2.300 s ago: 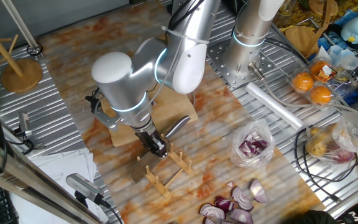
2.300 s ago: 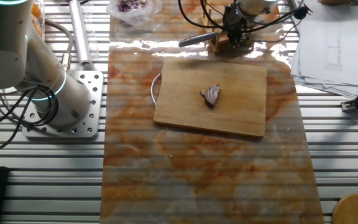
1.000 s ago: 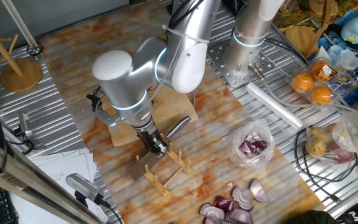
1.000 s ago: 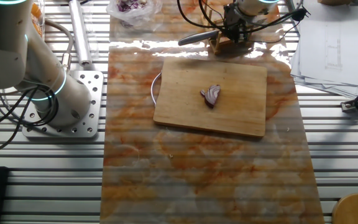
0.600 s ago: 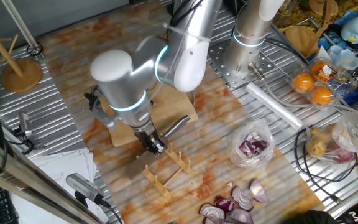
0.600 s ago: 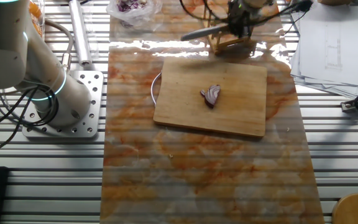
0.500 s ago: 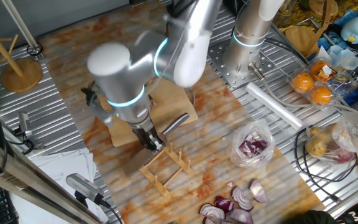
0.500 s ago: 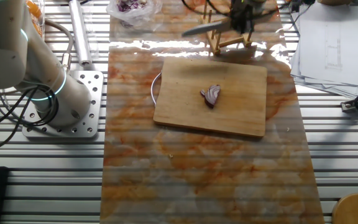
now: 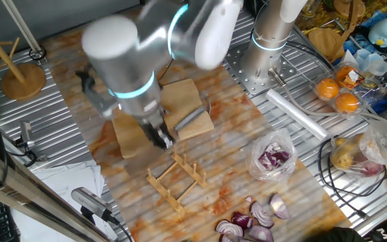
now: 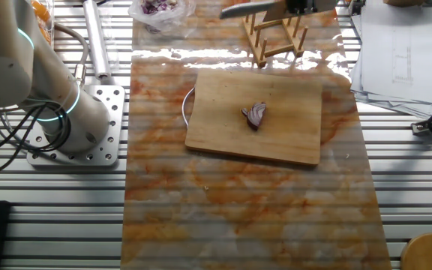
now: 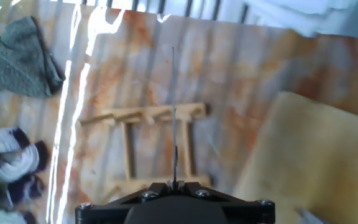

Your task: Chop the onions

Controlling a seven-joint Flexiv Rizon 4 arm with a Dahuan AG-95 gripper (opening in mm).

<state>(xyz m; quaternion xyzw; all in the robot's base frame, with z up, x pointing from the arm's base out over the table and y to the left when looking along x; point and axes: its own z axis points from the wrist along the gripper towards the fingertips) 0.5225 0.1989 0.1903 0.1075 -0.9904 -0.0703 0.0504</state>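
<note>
claw (image 9: 164,140) gripping knife (image 9: 189,118), above wooden rack (image 9: 175,176)

Wooden rack (image 9: 177,179) on the orange-stained mat (image 10: 253,202), just beyond a wooden cutting board (image 10: 291,127). Larger purple onion wedges (image 9: 254,222) heaped near the mat's corner. Clear bag of purple chunks (image 9: 273,158) nearby. Grey cloth (image 11: 17,56) lying crumpled.

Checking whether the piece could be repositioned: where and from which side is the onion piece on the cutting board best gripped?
Probably from straight above, fingers closing across the short width of the onion piece. It lies flat and alone on the middle of the cutting board, so a side approach would likely scrape the wood. The gripper currently holds the knife.
</note>
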